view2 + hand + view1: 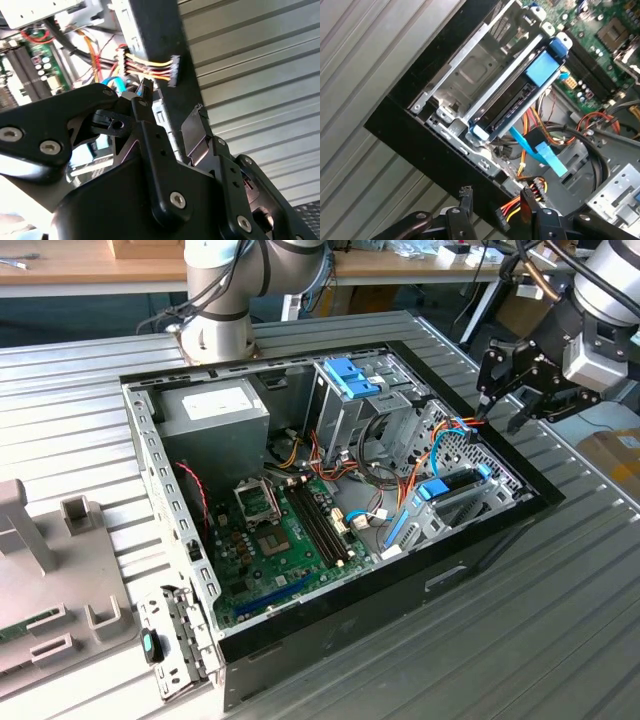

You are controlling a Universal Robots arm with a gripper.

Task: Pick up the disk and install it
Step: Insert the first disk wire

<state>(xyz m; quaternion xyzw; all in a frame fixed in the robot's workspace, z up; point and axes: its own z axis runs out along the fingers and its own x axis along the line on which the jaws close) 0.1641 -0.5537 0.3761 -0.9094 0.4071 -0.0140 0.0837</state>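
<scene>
Ribbed grey metal tabletop [560,620] carries an open desktop computer case [480,558] lying on its side, motherboard [290,530] exposed, in the middle of the exterior view. The disk [455,483], in its bright blue carrier, sits in the silver drive cage [470,502] at the centre right of that frame, inside the case's right-hand wall. Its long axis runs from lower left to upper right, roughly at right angles to that wall.

The black gripper [500,412] hangs at the upper right of the exterior view, above and just outside the case rim, with the disk below it and to the exterior view's left. Its fingers are spread apart and hold nothing. In the first wrist view the gripper [496,195] points over the black rim toward the disk [517,107], which lies edge-on in the cage [470,70] past the rim, well apart from the fingertips [465,193].

A loose power connector [502,216] on red, orange and yellow wires rests near the fingertips, untouched as far as can be judged. The second wrist view shows the same connector [172,67] ahead of the gripper [170,107].
</scene>
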